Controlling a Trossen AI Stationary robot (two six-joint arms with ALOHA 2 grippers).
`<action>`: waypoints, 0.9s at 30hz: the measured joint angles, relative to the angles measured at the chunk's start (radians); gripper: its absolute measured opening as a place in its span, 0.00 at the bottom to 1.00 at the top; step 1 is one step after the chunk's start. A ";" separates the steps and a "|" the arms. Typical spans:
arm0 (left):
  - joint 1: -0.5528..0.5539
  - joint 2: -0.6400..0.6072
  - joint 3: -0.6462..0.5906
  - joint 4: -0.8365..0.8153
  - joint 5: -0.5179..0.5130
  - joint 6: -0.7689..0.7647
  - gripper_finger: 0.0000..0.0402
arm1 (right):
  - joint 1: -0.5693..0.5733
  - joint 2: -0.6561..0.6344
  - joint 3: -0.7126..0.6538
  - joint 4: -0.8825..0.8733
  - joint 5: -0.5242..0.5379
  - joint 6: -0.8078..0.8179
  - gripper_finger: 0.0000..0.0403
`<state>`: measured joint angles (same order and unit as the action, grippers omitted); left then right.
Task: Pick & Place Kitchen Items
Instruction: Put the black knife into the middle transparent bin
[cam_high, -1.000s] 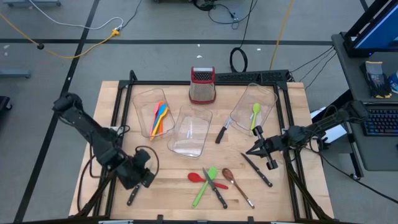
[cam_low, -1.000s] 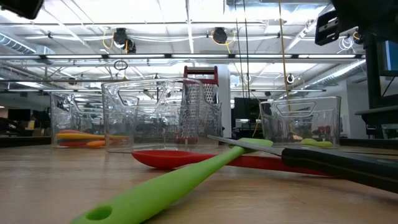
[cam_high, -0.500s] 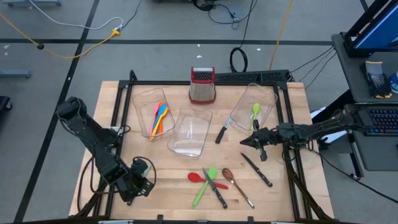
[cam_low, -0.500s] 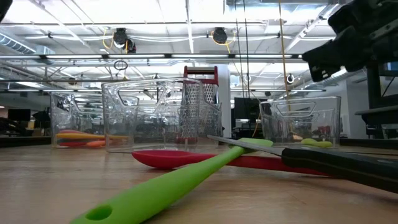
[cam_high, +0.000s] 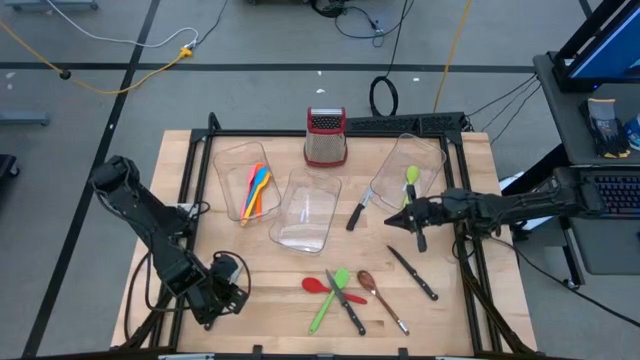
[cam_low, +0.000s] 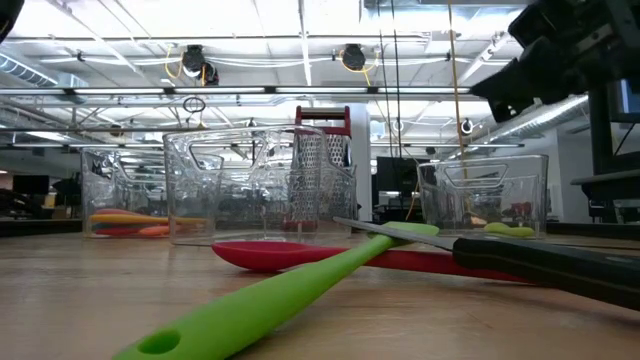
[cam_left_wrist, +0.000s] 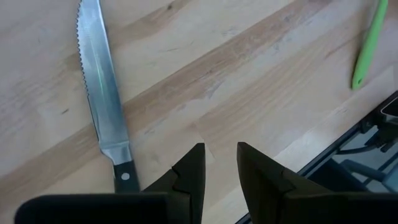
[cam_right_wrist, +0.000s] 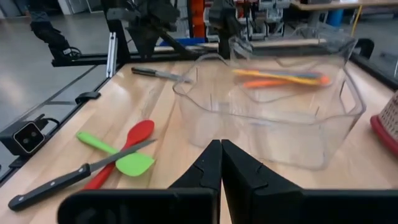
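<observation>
My left gripper (cam_left_wrist: 219, 152) hangs open near the table's near left corner (cam_high: 218, 300), fingers pointing steeply down at bare wood. A serrated black-handled knife (cam_left_wrist: 102, 106) lies flat just beside them, untouched; in the high view the arm covers it. My right gripper (cam_high: 405, 222) is shut and level over the table's right part, pointing toward the left edge (cam_right_wrist: 221, 155). A red spoon (cam_high: 318, 285), green spatula (cam_high: 328, 298), knife (cam_high: 347, 300), brown spoon (cam_high: 380, 298) and another knife (cam_high: 413, 273) lie flat near the front.
Three clear bins stand mid-table: the left one (cam_high: 228, 160) holds pink, orange, yellow and blue utensils, the middle one (cam_high: 322, 185) shows nothing inside, the right one (cam_high: 432, 160) holds a green spoon (cam_high: 411, 183). A knife (cam_high: 356, 212) lies beside the right bin. A red-topped grater (cam_high: 326, 137) stands behind them.
My left gripper has sunk and gone toward the near edge, coming over the knife at the near left corner, then held still. My right gripper has swung toward the far edge and tipped up from a downward slant to level, staying shut.
</observation>
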<state>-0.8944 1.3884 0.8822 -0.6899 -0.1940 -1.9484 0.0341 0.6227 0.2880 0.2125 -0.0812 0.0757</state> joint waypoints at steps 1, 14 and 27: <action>0.000 0.000 0.000 0.000 0.000 -0.004 0.23 | 0.000 -0.003 0.001 0.001 0.000 -0.007 0.00; -0.073 0.068 -0.014 0.003 0.089 -0.106 0.23 | 0.000 -0.021 0.001 -0.007 0.001 -0.035 0.00; -0.122 0.078 -0.014 0.001 0.072 -0.212 0.44 | 0.000 -0.020 0.001 -0.001 -0.001 -0.035 0.00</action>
<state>-1.0167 1.4662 0.8677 -0.6893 -0.1224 -2.1606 0.0345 0.6025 0.2890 0.2115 -0.0826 0.0402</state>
